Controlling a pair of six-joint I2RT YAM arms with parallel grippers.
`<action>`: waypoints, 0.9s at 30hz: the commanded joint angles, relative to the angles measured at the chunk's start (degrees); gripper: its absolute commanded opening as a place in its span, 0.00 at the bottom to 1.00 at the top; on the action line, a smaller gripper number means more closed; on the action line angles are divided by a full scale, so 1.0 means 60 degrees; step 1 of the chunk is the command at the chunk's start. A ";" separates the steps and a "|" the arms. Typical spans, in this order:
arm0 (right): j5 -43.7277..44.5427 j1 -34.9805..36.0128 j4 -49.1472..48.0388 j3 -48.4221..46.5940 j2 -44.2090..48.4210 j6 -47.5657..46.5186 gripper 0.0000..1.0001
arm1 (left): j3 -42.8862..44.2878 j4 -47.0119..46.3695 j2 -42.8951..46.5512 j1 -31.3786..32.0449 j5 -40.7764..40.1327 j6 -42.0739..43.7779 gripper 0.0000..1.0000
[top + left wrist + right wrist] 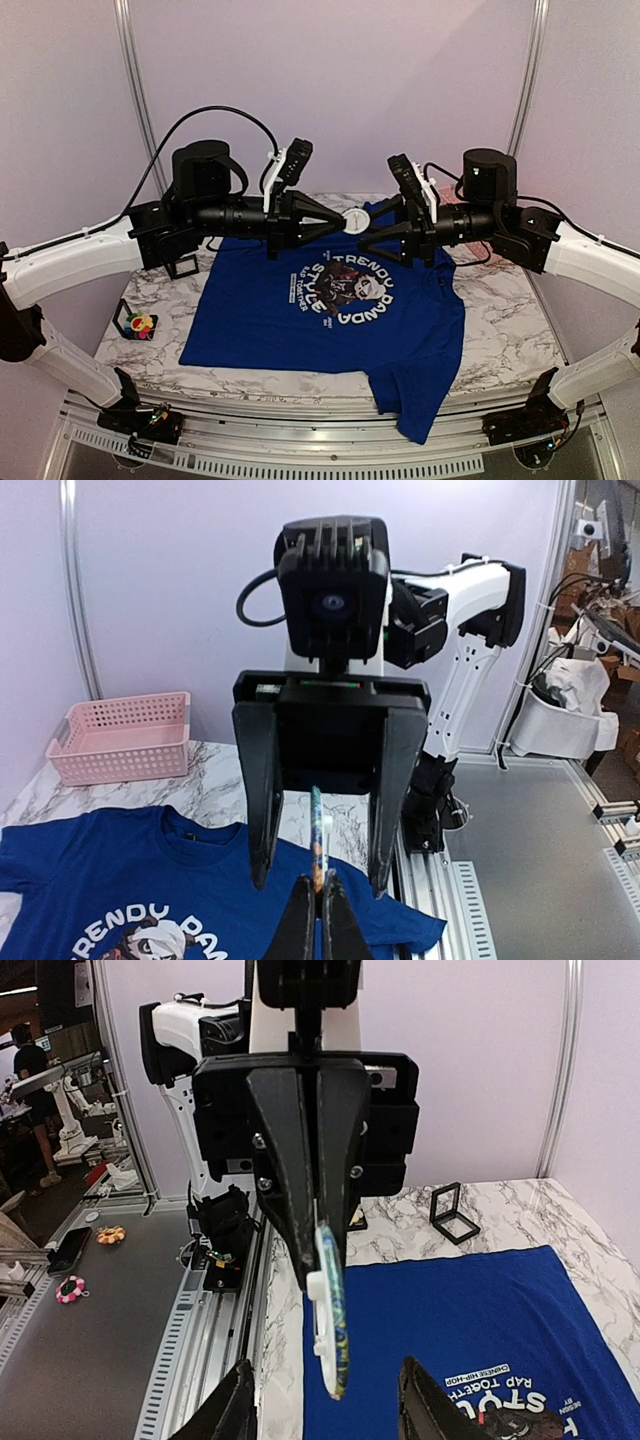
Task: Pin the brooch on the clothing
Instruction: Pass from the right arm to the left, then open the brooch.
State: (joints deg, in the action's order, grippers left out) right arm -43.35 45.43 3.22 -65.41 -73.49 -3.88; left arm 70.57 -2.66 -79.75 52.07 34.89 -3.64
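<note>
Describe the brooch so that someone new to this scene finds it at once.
Find the blue T-shirt spread on the marble table, then look above it to the left gripper's fingertips. The brooch is the round, white-backed disc pinched there.

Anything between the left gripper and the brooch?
There is no open space between them. The left gripper is shut on a round disc above the shirt, and that disc is the brooch.
</note>
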 commanded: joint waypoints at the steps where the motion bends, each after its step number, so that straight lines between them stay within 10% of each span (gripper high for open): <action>1: -0.0139 0.0022 -0.1517 0.0604 0.0029 0.0928 0.46 | -0.0173 -0.0505 0.0096 0.0037 -0.0150 0.0099 0.00; 11: -0.0097 0.0042 -0.2270 0.0565 -0.0121 0.1357 0.48 | -0.0265 -0.0288 0.0205 0.0134 -0.0176 0.0584 0.00; 15: 0.0085 0.0041 -0.2211 0.0442 -0.0316 0.1408 0.27 | -0.0301 -0.0320 0.0238 0.0179 -0.0176 0.0592 0.00; 27: 0.0377 0.0046 -0.2471 0.0487 -0.0388 0.1666 0.08 | -0.0420 -0.0302 0.0339 0.0298 -0.0096 0.1210 0.00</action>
State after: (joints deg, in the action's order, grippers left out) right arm -43.40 45.63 -10.48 -62.08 -75.02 4.84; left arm 69.34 -4.14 -79.33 52.64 33.65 0.56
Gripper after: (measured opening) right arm 0.096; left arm 0.020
